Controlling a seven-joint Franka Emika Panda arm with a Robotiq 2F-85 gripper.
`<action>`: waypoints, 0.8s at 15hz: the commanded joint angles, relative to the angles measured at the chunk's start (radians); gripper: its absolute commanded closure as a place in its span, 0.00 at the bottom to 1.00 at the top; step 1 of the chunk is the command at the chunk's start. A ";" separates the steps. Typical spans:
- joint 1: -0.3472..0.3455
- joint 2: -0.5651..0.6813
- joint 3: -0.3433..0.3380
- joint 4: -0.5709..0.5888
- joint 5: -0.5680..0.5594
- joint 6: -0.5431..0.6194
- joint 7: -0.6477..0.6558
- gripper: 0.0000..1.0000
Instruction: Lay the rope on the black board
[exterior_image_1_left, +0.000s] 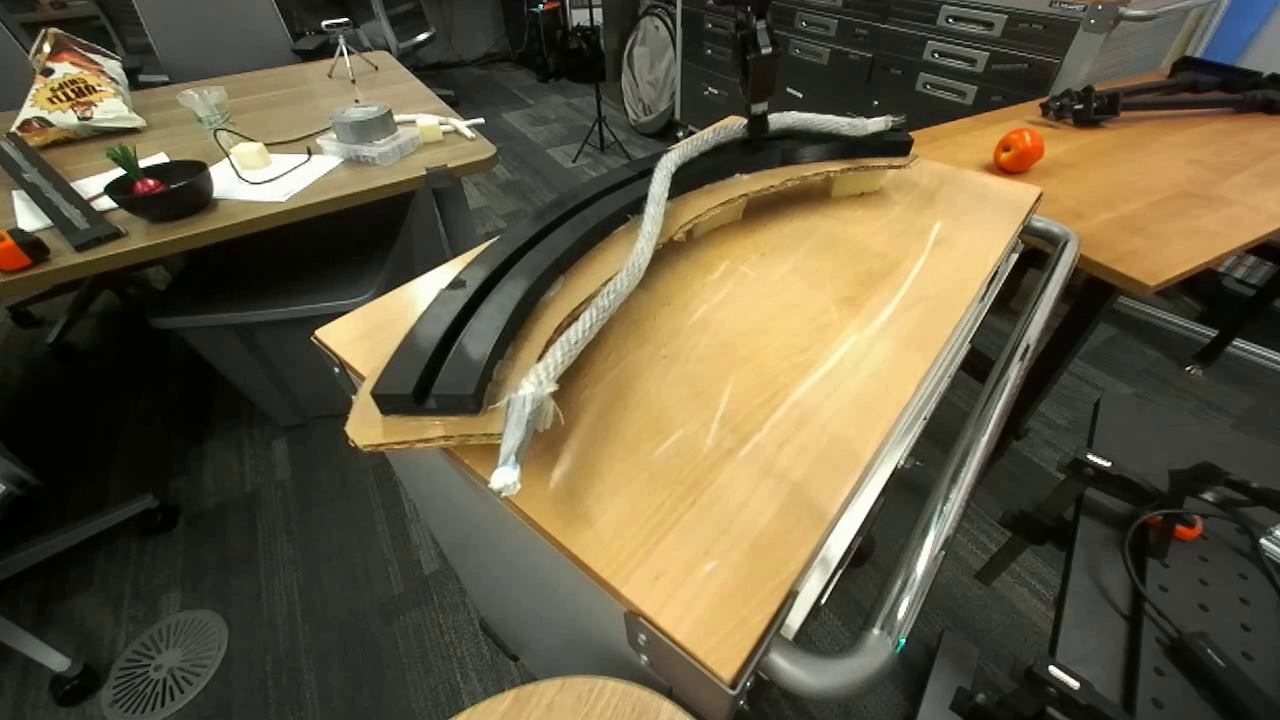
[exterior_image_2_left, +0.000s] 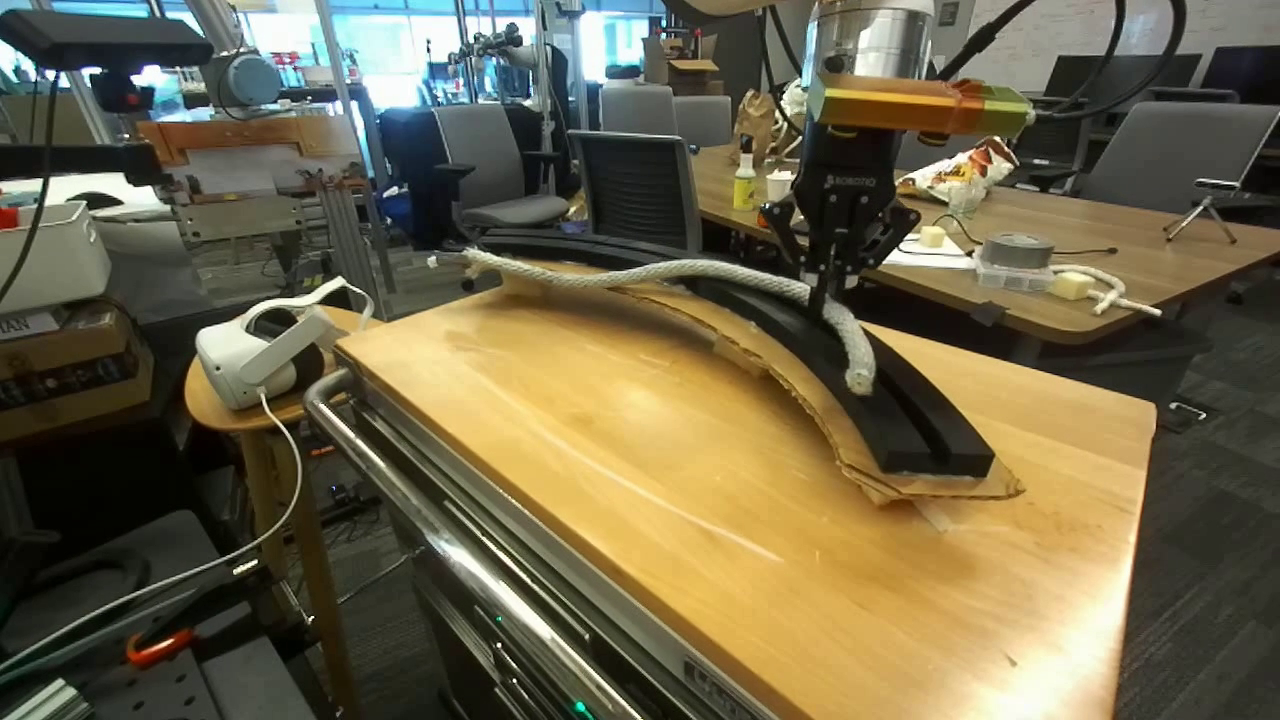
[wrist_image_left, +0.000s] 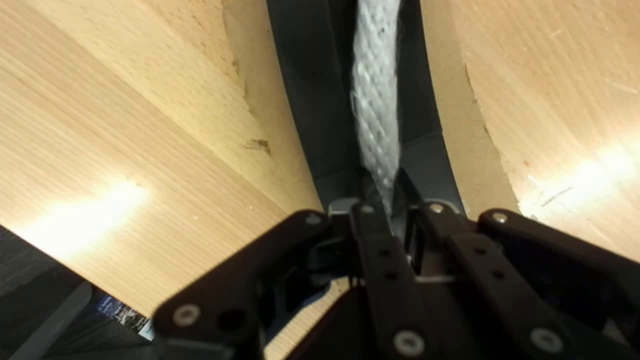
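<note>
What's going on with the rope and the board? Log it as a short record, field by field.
gripper: shut on the rope, near one end
rope: this stretch is over the black board; the rest veers off the board's inner side, loose end near the tabletop's edge
black board: curved, ridged lengthwise, set on cardboard
contact under gripper: cannot tell whether rope touches board
task: not yet done; much of the rope is off the board

in an exterior view, the far windows (exterior_image_2_left: 605, 45) glow bright and glare whitens the near right corner of the table (exterior_image_2_left: 1030, 660). my wrist view has two glaring patches, left and right, on it; my gripper (wrist_image_left: 388, 190) there is dark, its nearest parts blurred.
</note>
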 joint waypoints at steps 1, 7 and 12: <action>-0.011 0.012 -0.002 -0.004 -0.020 0.010 -0.016 0.97; -0.006 0.013 -0.008 -0.001 -0.057 -0.019 -0.038 0.97; -0.001 0.009 -0.013 0.003 -0.130 -0.061 -0.072 0.97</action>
